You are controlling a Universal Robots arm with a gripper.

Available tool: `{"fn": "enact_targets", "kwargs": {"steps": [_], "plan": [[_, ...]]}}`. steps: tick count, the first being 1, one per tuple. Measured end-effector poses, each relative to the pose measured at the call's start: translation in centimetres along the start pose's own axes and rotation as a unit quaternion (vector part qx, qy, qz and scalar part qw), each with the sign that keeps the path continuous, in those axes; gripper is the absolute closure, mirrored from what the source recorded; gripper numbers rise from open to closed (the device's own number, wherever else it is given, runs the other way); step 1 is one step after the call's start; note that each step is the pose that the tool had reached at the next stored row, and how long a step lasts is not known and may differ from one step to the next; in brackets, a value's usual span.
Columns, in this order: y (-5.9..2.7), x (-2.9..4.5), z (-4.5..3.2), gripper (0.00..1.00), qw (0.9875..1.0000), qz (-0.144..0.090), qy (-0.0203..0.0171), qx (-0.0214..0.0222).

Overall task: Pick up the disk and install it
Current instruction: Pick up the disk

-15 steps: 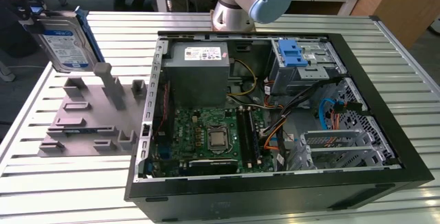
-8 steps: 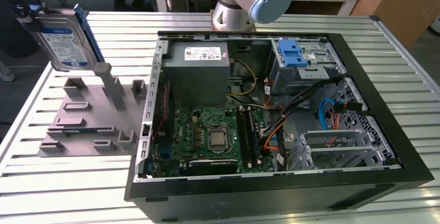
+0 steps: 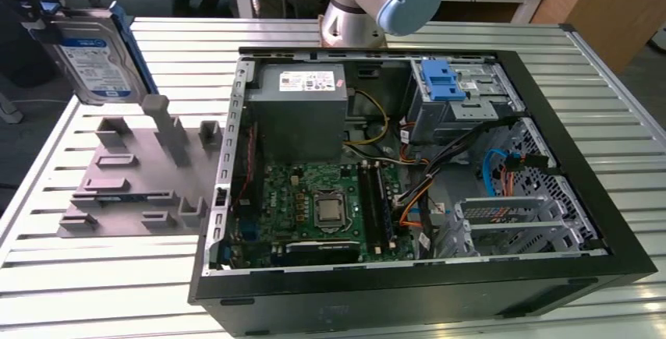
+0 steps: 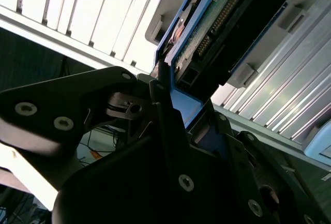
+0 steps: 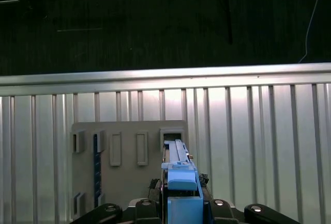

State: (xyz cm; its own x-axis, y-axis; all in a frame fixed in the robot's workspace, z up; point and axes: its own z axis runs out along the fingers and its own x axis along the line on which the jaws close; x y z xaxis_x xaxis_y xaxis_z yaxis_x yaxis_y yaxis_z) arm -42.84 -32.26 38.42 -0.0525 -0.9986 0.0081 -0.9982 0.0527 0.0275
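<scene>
Disk (image 3: 96,57): probably rigid, fairly heavy and shock-sensitive; end effector (image 4: 178,100) is clamped on its blue bracket edge, likely the safest hold, leaving the drive body projecting beyond the fingertips.

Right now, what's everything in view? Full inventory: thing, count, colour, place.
disk: 1, silver with a white-and-blue label and blue bracket, held up over the exterior view's left
fixture plate: 1, grey, on the table beside the case
computer case: 1, black, open, mid-table
power supply: 1, grey, inside the case
motherboard: 1, green, inside the case
drive cage: 1, silver with a blue latch, inside the case, exterior view's right
table: 1, silver, slatted
arm: 1, grey and light blue, behind the case
pincer: 1, black, shut on the disk
</scene>
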Motion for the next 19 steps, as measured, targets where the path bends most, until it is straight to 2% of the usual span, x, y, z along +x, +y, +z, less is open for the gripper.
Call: {"fn": "enact_targets", "kwargs": {"steps": [19], "plan": [[0.03, 0.01, -1.17, 0.63, 1.0000, 0.000, 0.0000, -0.0001]]}}
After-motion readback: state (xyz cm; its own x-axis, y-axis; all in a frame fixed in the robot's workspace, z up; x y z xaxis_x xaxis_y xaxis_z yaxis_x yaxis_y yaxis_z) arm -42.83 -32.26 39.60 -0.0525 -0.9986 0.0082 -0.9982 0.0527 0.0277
